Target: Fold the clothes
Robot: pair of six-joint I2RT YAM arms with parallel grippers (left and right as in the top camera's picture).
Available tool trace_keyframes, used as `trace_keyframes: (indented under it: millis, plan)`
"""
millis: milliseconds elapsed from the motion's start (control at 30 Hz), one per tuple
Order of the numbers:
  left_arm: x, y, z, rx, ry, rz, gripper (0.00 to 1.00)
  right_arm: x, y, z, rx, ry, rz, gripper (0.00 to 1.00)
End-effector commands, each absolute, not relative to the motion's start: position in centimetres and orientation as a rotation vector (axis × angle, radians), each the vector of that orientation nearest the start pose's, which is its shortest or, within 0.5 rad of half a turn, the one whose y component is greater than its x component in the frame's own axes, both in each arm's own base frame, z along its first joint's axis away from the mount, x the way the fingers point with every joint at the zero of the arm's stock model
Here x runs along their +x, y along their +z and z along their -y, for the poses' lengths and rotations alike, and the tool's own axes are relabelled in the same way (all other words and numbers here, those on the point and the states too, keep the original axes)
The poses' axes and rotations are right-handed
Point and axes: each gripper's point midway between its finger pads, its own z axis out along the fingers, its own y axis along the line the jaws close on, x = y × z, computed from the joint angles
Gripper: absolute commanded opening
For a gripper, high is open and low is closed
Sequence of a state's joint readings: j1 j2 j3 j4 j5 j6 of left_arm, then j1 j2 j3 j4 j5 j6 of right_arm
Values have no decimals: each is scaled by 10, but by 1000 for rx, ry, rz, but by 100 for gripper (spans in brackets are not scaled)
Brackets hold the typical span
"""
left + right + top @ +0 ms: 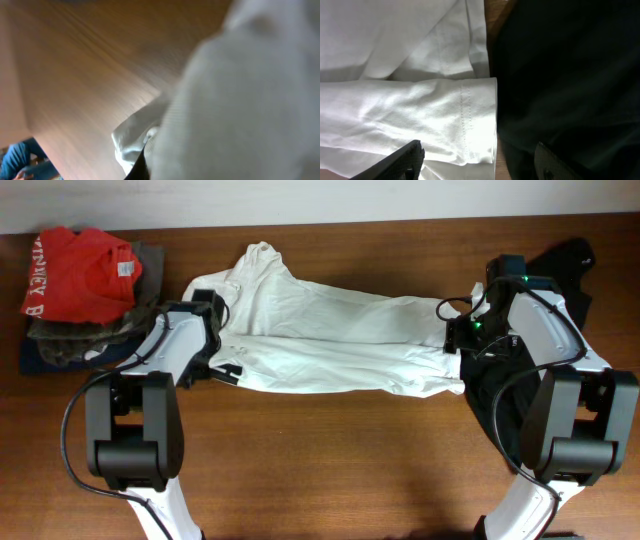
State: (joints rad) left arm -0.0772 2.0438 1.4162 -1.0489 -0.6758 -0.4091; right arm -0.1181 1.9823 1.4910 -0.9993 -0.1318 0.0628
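The white T-shirt (330, 335) lies crumpled across the middle of the wooden table, running left to right. My left gripper (222, 368) sits at its left edge, shut on a bunch of the white cloth (240, 100), which fills most of the blurred left wrist view. A black garment (560, 275) lies at the right, partly under the right arm. My right gripper (477, 162) hangs open over the T-shirt's stitched hem (465, 120), where it meets the black garment (565, 75). One of its fingers (405, 160) is over white cloth and the other over black.
At the back left is a pile of clothes: a red garment with white letters (80, 270) on top of grey (90, 335) and navy (35, 360) folded ones. Bare wood (340, 460) stretches along the table's front between the two arm bases.
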Motion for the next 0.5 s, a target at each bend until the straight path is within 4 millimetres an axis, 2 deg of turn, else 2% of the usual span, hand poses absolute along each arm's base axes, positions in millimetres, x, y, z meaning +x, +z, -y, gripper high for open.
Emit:
trace_keyframes:
  millis: [0, 233, 267, 300, 333, 400, 467]
  plan:
    - [387, 95, -107, -484, 1233, -2574, 1, 394, 50, 26, 262, 185, -3031, 76]
    - [412, 108, -113, -554, 1230, -2395, 1, 394, 50, 26, 262, 185, -3032, 76]
    - [413, 108, -113, -557, 1226, -2390, 9, 394, 50, 26, 261, 185, -3033, 76]
    - [413, 109, -113, -558, 1225, -2389, 23, 394, 50, 26, 257, 185, -3034, 75]
    - [413, 109, -113, -558, 1225, -2389, 33, 393, 50, 26, 257, 185, -3035, 76]
    - [413, 109, -113, -556, 1226, -2390, 39, 393, 50, 26, 257, 185, -3035, 76]
    - [413, 109, -113, -516, 1241, -2409, 39, 393, 50, 26, 257, 185, -3035, 75]
